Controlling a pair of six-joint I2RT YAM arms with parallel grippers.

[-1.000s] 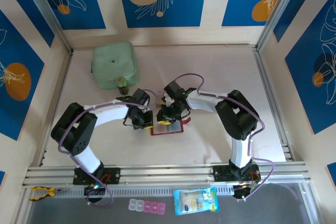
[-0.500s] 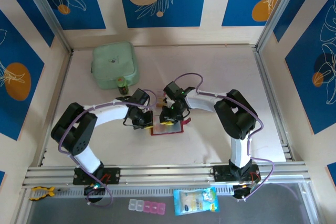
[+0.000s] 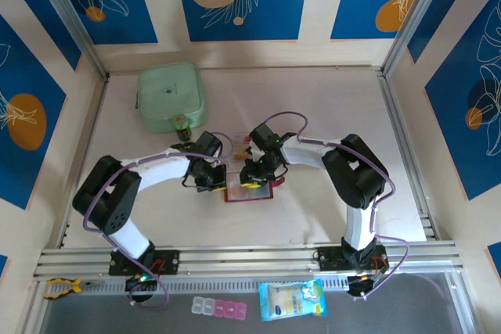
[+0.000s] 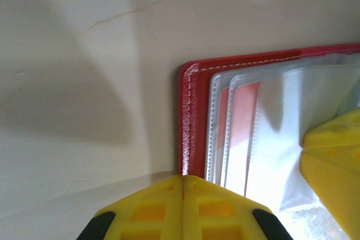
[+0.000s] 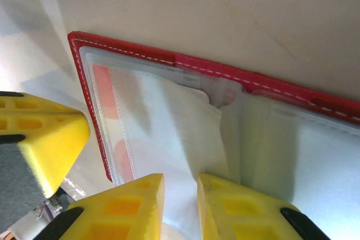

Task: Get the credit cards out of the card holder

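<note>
Left gripper (image 4: 183,181) is clenched, its yellow fingers pressed flat together, their tips at the red edge of the holder (image 4: 188,116) near one corner. Right gripper (image 5: 180,179) stands just across from it, jaws narrowly apart over a white sheet in the clear pockets; whether they pinch that sheet I cannot tell. Between the two, the holder lies open and flat on the table (image 3: 329,115), about mid-table in the top view. A pinkish-red card (image 4: 244,113) sits inside a clear pocket just beside the stitched border. Well apart, a pale green container (image 3: 170,98) rests toward the far left corner, and a bag (image 3: 291,300) lies at the near edge, below the arm bases.
</note>
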